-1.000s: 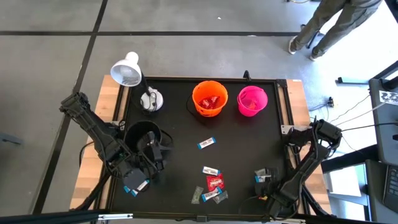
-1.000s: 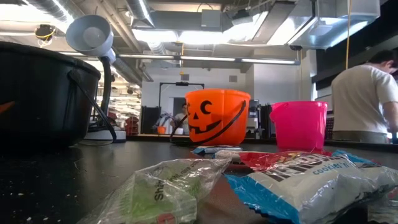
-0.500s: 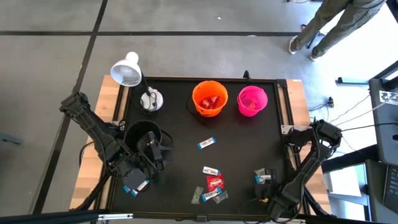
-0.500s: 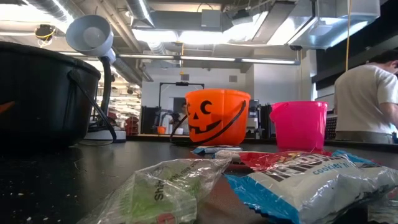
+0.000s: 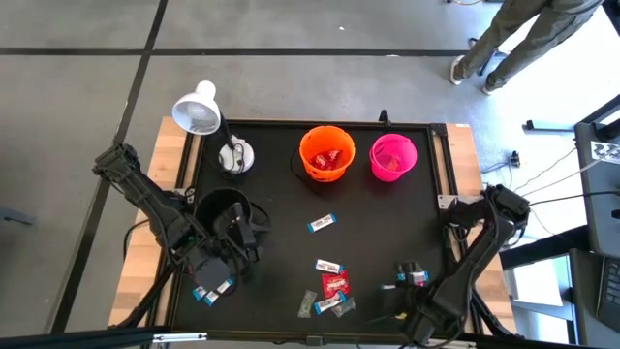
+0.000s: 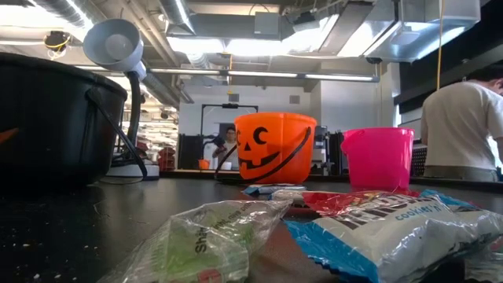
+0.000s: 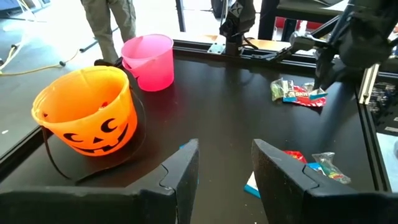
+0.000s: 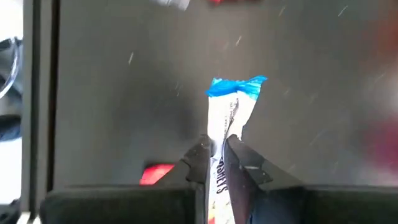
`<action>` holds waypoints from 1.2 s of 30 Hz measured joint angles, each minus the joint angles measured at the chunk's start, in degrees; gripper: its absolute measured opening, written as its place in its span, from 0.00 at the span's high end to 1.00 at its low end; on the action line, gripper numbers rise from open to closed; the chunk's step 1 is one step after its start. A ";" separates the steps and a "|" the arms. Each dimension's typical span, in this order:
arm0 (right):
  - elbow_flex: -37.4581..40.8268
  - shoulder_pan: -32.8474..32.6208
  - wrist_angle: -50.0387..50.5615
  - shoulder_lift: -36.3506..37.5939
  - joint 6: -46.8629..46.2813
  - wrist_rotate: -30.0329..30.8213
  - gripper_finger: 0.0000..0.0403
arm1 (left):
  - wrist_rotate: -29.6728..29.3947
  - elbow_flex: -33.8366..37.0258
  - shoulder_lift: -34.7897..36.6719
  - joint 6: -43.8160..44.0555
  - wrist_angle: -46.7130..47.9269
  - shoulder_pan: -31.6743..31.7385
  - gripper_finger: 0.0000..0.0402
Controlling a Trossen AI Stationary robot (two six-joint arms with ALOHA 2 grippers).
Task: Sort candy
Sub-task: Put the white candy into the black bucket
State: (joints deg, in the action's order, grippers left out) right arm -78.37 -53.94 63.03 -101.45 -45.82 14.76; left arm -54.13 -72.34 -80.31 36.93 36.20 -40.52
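Note:
Wrapped candies lie on the black table: a blue-and-white one [image 5: 322,223], another [image 5: 327,266], a red one [image 5: 335,283] and a small heap [image 5: 325,306] near the near edge. They fill the low view's foreground [image 6: 393,228]. The orange bucket [image 5: 325,153] holds red candy. The pink bucket [image 5: 392,157] stands to its right and the black bucket [image 5: 221,208] at the left. My right gripper [image 5: 407,276] is low over the table's near right part, shut on a blue-and-white candy [image 8: 231,109]. My left gripper [image 7: 225,165] is open beside the black bucket, touching nothing. My right gripper pinches the blue-and-white candy between its two fingertips [image 8: 202,155], on the wrapper's white middle part [image 8: 224,140]. The fingers point down at the table. The wrapper's blue end [image 8: 237,86] sticks out past the fingertips. I cannot tell whether it clears the table.
A white desk lamp [image 5: 199,111] stands at the far left corner beside its round base [image 5: 235,155]. A silvery-green candy [image 7: 280,89] lies close to my right gripper. A raised rail [image 5: 441,165] edges the table's right side. A person [image 6: 464,126] stands beyond the table.
My right arm has shifted a little toward the table's left, and has now closed its fingers on the blue-and-white candy.

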 joint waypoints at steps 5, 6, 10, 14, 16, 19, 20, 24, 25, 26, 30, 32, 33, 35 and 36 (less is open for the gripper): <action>-3.32 3.72 -0.40 0.00 6.10 5.83 0.92 | 2.89 0.00 -0.42 -0.25 -0.97 0.75 0.65; -3.83 4.52 -0.71 0.02 7.48 6.65 0.92 | 4.17 0.00 -0.86 -1.01 -1.83 0.94 0.65; -5.29 7.91 -3.61 0.02 13.47 9.18 0.92 | 8.79 0.00 -3.82 -5.89 -5.34 1.66 0.65; -6.19 11.66 -8.30 0.02 19.50 9.84 0.92 | 9.12 0.00 -6.68 -8.97 -7.60 2.00 0.65; -6.45 13.30 -11.06 0.02 22.39 9.66 0.92 | 9.13 0.00 -7.97 -9.19 -9.44 2.66 0.65; -6.49 15.40 -15.63 0.02 26.79 8.59 0.92 | 9.01 0.00 -10.10 -13.58 -14.13 3.74 0.65; -6.49 16.04 -17.03 0.02 27.99 8.04 0.92 | 8.97 0.00 -10.89 -16.18 -16.04 3.98 0.65; -6.49 18.17 -21.95 0.02 31.15 5.62 0.92 | 10.21 0.00 -13.63 -24.81 -23.15 4.60 0.60; -6.49 18.56 -22.85 0.02 31.67 5.09 0.92 | 10.81 0.00 -14.06 -26.33 -24.40 4.86 0.58; -6.49 18.90 -23.55 0.02 32.32 4.71 0.92 | 11.24 0.00 -14.43 -27.64 -25.19 5.15 0.55; -6.49 19.90 -25.32 0.02 33.87 3.24 0.92 | 13.24 0.00 -16.27 -31.61 -26.31 6.05 0.47; -6.49 19.96 -26.20 0.02 34.15 2.47 0.92 | 14.93 0.00 -16.99 -33.65 -26.95 6.43 0.45; -6.49 20.02 -26.67 0.02 34.29 2.50 0.92 | 15.62 0.00 -17.35 -34.60 -26.99 6.53 0.44; -6.49 20.27 -27.71 0.02 34.55 2.52 0.92 | 16.44 0.00 -18.09 -36.19 -27.00 6.68 0.43; -6.49 20.27 -27.92 0.02 34.55 2.52 0.92 | 16.51 0.00 -18.45 -36.92 -26.97 6.72 0.43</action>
State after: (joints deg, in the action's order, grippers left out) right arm -84.86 -33.67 35.11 -101.43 -11.27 17.28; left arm -37.62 -72.34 -98.76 0.01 9.23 -33.80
